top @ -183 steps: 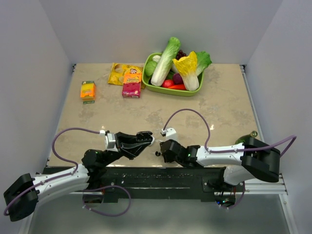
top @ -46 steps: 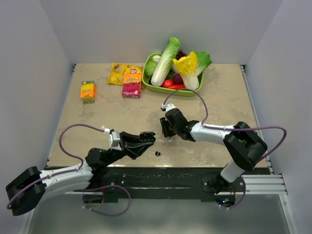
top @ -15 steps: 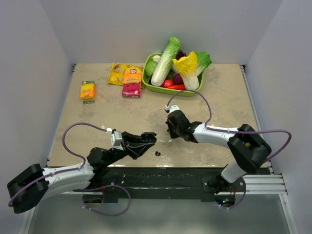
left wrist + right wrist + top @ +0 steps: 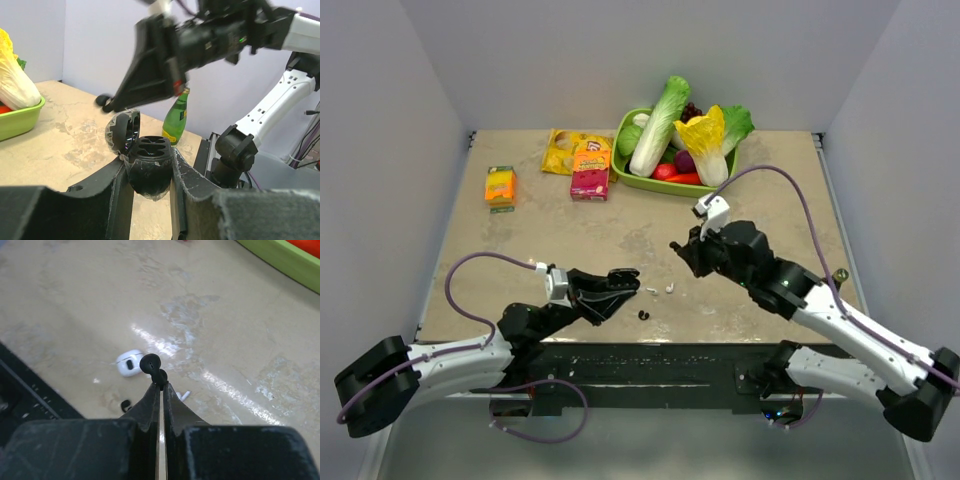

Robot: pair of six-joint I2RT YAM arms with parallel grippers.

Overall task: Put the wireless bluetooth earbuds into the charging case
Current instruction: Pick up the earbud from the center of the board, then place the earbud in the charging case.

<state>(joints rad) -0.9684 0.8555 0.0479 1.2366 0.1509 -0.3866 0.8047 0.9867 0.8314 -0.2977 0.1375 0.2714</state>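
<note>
1. From overhead, my left gripper point(image 4: 623, 278) was raised over the table point(image 4: 770, 210) near its front edge, jaws narrow around the charging case point(image 4: 619, 275).
2. Just right of it the first earbud point(image 4: 653, 290) and the second earbud point(image 4: 669, 288) lay loose on the table, both outside the case, with a small black bit point(image 4: 642, 315) nearer the edge.
3. My right gripper point(image 4: 677, 246) hung above and behind those earbuds. At the back were the green tray point(image 4: 665, 186) of vegetables, a red box point(image 4: 590, 172), a yellow bag point(image 4: 560, 150) and an orange box point(image 4: 500, 186).
4. Left wrist view: my left gripper point(image 4: 150, 162) squeezed the charging case point(image 4: 150, 182) upright between both fingers point(image 4: 119, 192). The case read dark here, its lid point(image 4: 124, 131) swung open to the left and both wells bare.
5. Beyond it my right gripper point(image 4: 111, 102) reached in from the upper right, and a green bottle point(image 4: 176, 120) stood at the table's edge.
6. Right wrist view: my right gripper point(image 4: 160, 385) was pinched nearly closed on a tiny black piece point(image 4: 150, 361). I couldn't tell what that piece was.
7. Below it a white earbud point(image 4: 130, 362) case sat on the table and the second earbud point(image 4: 183, 395) peeked out beside my fingers point(image 4: 147, 407), the black bit point(image 4: 125, 404) close by.
</note>
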